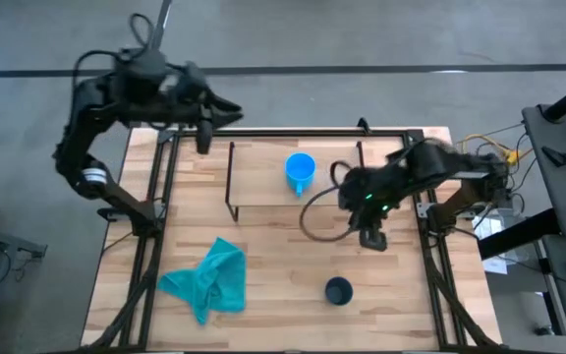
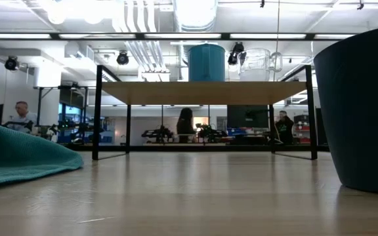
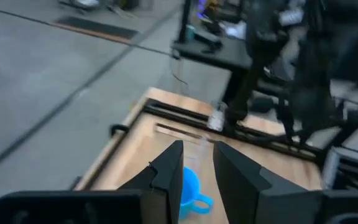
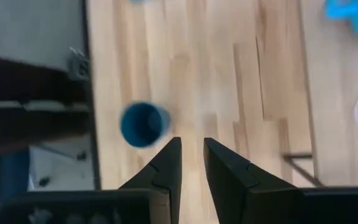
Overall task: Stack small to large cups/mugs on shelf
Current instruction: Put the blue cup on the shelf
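Blue mug [image 1: 300, 169] and clear glass cup [image 2: 255, 64] on shelf [image 1: 263, 182]; dark cup [image 1: 338, 290] on table; right gripper [image 1: 372, 239] and left gripper [image 1: 203, 138] slightly spread, empty.

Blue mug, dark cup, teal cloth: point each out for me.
blue mug [image 1: 300, 169]: high view, on its open rim.
dark cup [image 1: 338, 291]: high view, on its mouth.
teal cloth [image 1: 209, 281]: high view, middle of the folds.

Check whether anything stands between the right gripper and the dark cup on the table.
Nothing visible does. The right gripper hangs over bare wood with jaws slightly apart, and the dark cup stands alone nearer the front edge. The teal cloth lies well off to the side.
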Robot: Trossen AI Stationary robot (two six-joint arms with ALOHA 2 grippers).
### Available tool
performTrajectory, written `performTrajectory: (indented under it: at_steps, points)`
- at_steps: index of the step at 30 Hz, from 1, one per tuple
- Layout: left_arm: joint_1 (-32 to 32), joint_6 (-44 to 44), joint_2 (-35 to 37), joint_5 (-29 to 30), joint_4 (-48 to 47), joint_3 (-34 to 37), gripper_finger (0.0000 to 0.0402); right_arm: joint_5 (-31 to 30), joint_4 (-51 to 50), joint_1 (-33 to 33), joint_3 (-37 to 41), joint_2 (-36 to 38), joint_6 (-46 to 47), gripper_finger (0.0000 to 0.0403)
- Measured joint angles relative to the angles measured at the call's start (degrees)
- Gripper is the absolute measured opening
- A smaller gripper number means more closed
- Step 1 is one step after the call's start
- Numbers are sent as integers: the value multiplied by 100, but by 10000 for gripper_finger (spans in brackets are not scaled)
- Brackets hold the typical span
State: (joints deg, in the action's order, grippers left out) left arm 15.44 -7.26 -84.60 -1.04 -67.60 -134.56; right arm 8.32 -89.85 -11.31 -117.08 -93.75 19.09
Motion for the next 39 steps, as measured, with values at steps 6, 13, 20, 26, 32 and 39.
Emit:
performTrajectory:
  at_steps: [6,13,20,26,32,39]
  points:
    - [1,10,315,308,-21,2,76,0,21,-1,926,-303,71,63]
    - [1,80,373,308,-124,13,76,530,672,-83,1783,-586,784,63]
    - [1,528,285,308,-245,18,76,743,1708,-298,2313,-714,1411,64]
    - [1,680,253,308,-241,20,76,877,1687,-470,2543,-918,1739,83]
    - [3,817,298,306,-241,20,76,951,1706,-637,2528,-1061,2062,111]
    - [3,949,309,306,-240,20,76,968,1729,-762,2520,-1069,2148,132]
